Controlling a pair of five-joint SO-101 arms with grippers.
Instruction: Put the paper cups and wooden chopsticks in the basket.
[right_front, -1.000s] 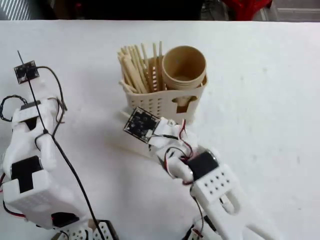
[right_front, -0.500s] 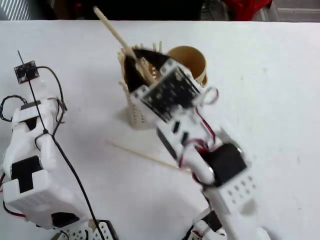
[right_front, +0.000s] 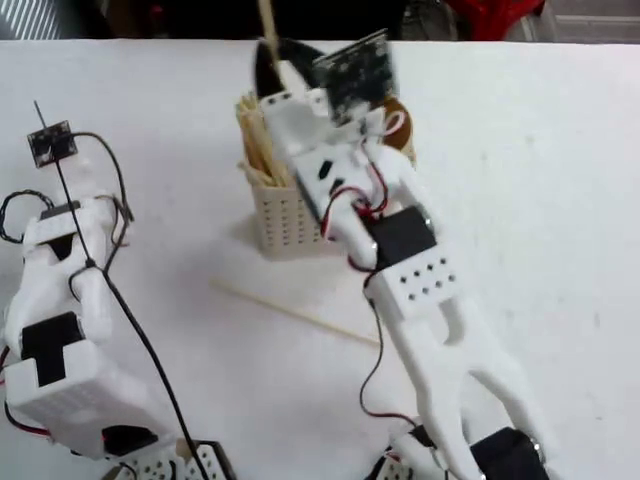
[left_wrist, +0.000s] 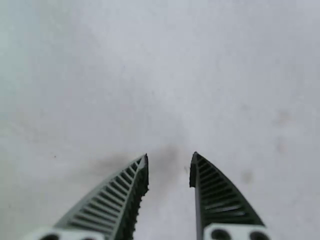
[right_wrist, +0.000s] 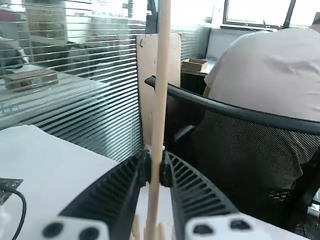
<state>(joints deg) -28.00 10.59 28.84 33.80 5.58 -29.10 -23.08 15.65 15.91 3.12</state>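
Judging by your desk (right_front: 530, 150), you're nearly done: the basket (right_front: 285, 215), upper centre, holds a paper cup (right_front: 398, 108) and the chopstick bundle (right_front: 258, 140). Your right claw (right_wrist: 155, 172) is clamped on a held chopstick (right_wrist: 161, 75) above it, and your left claw (left_wrist: 169, 170) gapes apart. One loose chopstick (right_front: 300, 312) remains mid-frame.

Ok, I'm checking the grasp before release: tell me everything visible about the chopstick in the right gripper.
The chopstick is a thin, straight stick of pale bare wood. The right gripper is shut on it, ribbed dark fingers pinching it from both sides. It stands nearly upright above the basket, passing on beyond the fingers both ways; its lower end is hidden.
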